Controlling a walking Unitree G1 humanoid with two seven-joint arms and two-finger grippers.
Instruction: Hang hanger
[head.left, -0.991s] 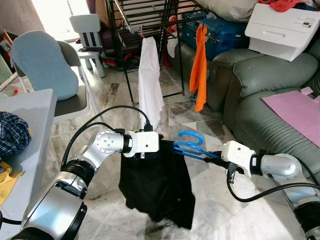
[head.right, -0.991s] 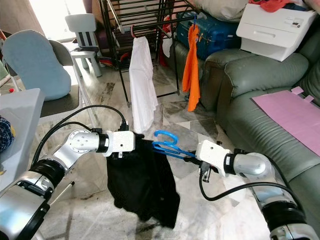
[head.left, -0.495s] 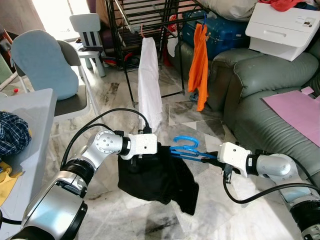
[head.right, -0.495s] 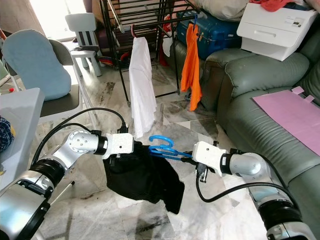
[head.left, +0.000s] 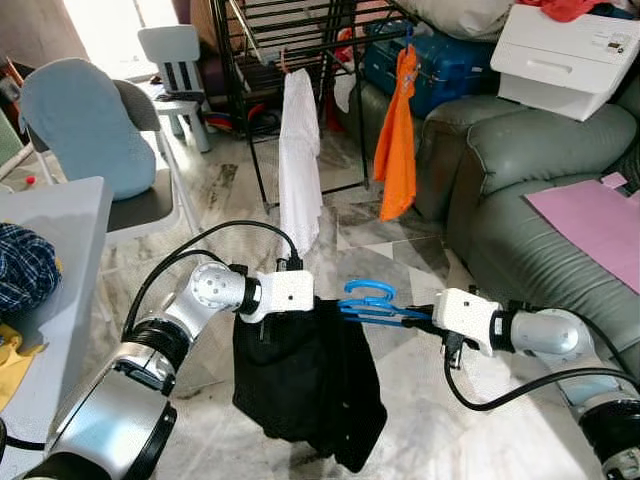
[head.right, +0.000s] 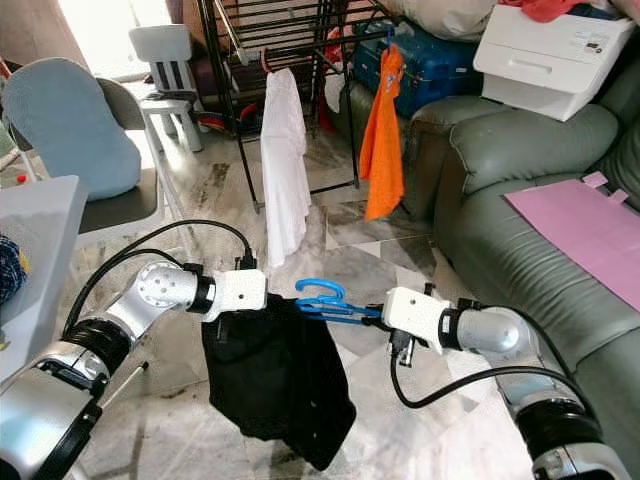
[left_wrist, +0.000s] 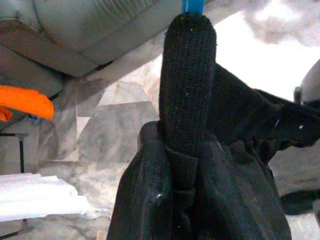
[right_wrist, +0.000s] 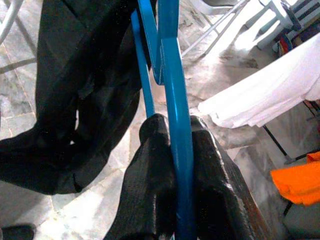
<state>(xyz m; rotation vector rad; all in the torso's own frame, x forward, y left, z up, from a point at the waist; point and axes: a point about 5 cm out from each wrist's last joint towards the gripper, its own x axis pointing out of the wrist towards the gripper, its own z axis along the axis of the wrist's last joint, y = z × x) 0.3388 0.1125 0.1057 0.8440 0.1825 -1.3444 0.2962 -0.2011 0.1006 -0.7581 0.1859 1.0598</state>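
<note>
- Right wrist view: right gripper (right_wrist: 172, 165) clamped on the blue hanger (right_wrist: 175, 125) — bar sits between its fingers.
- Left gripper (head.left: 318, 303) pinches the black garment (head.left: 300, 385), which hangs over the marble floor (head.left: 230, 200).

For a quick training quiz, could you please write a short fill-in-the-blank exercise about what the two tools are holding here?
1. The right tool is shut on the ____ hanger.
2. The left tool grips a ____ garment.
3. On the drying rack behind, a white garment hangs beside an ____ one.

Missing words: blue; black; orange
</note>
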